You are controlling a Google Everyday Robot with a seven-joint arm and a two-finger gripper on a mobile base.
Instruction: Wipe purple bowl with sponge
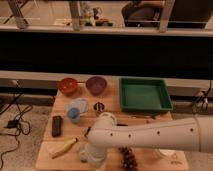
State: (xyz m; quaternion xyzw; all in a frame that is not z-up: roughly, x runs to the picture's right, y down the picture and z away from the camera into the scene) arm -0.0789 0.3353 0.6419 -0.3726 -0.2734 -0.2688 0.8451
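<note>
The gripper (93,153) hangs low at the tabletop's (45,159) near-left edge, fingers spread apart over the blue-grey sponge (84,157) (mostly hidden beneath it). No grasp yet, I judge; the purple bowl (96,85) sits just right of the red bowl (68,86), unwiped

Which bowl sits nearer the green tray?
The purple bowl, between the red bowl and the tray. The pincer is low at the front of the table.
</note>
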